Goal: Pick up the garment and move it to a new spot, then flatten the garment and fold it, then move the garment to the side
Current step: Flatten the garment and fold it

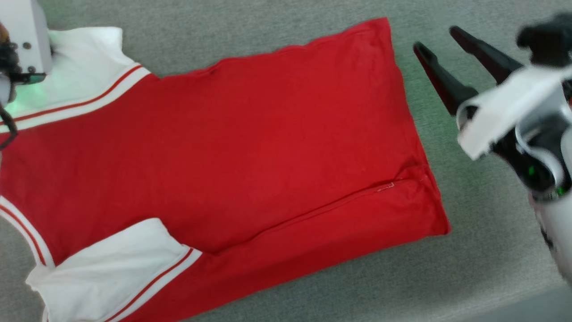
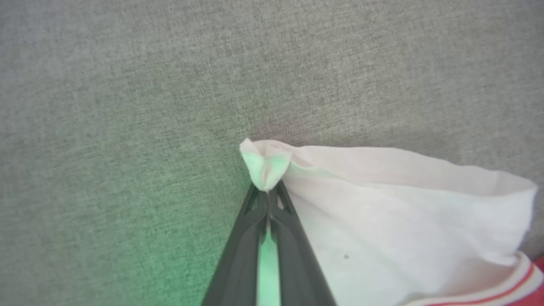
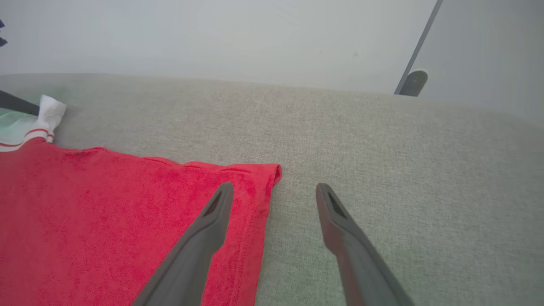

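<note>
Garment, a red T-shirt with white sleeves and red-and-white striped trim, is lying spread across the grey fabric surface. Collar end is pointing to the robot's left, hem to its right. Near long side is lying folded over onto the body. A red flap is running from beside the near sleeve out to the hem, its edge showing as a slanting crease.

Left gripper: jaws are pressing together, pinching the outer corner of the far sleeve. A small peak of white cloth is poking out past the fingertips. The rest of that sleeve is draping away to one side of the jaws, with striped trim just showing at the corner of the left wrist view. A green glow is falling on the pinched cloth and the fabric below it. In the head view the left arm's pale housing is sitting over that sleeve.

Right gripper: jaws are standing wide apart, gripping nothing. It is hanging near the hem's far corner. Seen along its own fingers, one is crossing the red cloth just inside the hem and the other is crossing bare grey fabric. Neither tip is touching. It is looking blurred in the head view.

Beyond the surface, a pale wall is rising, with a thin grey pole running up it.
</note>
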Controlling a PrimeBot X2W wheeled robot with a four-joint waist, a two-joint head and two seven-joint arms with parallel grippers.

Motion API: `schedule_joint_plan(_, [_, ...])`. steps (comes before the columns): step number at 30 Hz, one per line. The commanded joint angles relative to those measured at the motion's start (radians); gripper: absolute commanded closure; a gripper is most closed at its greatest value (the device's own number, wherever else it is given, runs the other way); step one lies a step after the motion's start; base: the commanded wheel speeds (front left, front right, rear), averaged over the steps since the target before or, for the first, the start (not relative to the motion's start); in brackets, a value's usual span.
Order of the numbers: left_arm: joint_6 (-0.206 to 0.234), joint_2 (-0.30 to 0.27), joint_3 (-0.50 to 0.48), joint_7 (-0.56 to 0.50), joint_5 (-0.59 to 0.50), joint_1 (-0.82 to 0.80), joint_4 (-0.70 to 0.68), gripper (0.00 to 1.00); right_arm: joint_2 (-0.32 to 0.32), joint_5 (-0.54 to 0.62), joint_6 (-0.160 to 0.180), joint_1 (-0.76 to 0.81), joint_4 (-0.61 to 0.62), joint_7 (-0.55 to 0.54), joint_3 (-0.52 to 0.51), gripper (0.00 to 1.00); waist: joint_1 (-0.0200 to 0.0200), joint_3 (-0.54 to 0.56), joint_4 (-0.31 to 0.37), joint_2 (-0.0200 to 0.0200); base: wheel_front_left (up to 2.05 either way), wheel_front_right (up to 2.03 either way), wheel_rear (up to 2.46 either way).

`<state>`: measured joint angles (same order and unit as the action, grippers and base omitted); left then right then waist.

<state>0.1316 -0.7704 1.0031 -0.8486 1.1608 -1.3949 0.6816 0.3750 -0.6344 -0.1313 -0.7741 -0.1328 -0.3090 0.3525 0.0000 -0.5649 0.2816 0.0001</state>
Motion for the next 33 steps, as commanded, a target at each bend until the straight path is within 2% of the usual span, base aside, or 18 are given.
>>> schedule_joint_plan(1, [-0.014, 0.044, 0.036, -0.012, 0.001, 0.061, 0.015, 1.00, 0.004, -0.022, 0.001, -0.043, -0.042, -0.023, 0.015, 0.00, 0.0000, -0.004, -0.007, -0.0001, 0.00, 0.00, 0.00])
schedule_joint_plan(10, [-0.034, 0.084, 0.035, 0.004, -0.002, 0.035, 0.058, 1.00, -0.026, -0.121, 0.001, -0.276, -0.327, -0.182, 0.155, 0.00, 0.0000, -0.014, -0.029, -0.0001, 0.00, 0.00, 0.00])
schedule_joint_plan(19, [-0.056, 0.113, 0.033, 0.018, 0.000, 0.017, 0.096, 1.00, -0.067, -0.195, 0.001, -0.385, -0.507, -0.302, 0.262, 0.00, 0.0000, -0.021, -0.040, -0.0001, 0.00, 0.00, 0.00])
schedule_joint_plan(20, [-0.056, 0.116, 0.033, 0.020, 0.001, 0.016, 0.101, 1.00, -0.072, -0.203, 0.001, -0.392, -0.522, -0.316, 0.278, 0.06, 0.0000, -0.021, -0.042, -0.0001, 0.00, 0.00, 0.00])
schedule_joint_plan(21, [-0.061, 0.119, 0.033, 0.022, 0.002, 0.015, 0.105, 1.00, -0.075, -0.212, 0.001, -0.398, -0.526, -0.323, 0.294, 0.88, 0.0000, -0.022, -0.043, -0.0001, 0.00, 0.00, 0.00])
schedule_joint_plan(22, [-0.064, 0.121, 0.031, 0.023, 0.004, 0.015, 0.111, 1.00, -0.074, -0.223, 0.000, -0.403, -0.533, -0.336, 0.311, 1.00, 0.0000, -0.022, -0.045, -0.0001, 0.00, 0.00, 0.00])
schedule_joint_plan(33, [-0.098, 0.148, -0.005, 0.080, 0.032, 0.002, 0.150, 1.00, -0.003, -0.296, 0.001, -0.421, -0.578, -0.261, 0.385, 1.00, 0.0000, 0.028, -0.089, -0.0001, 0.00, 0.00, 0.00])
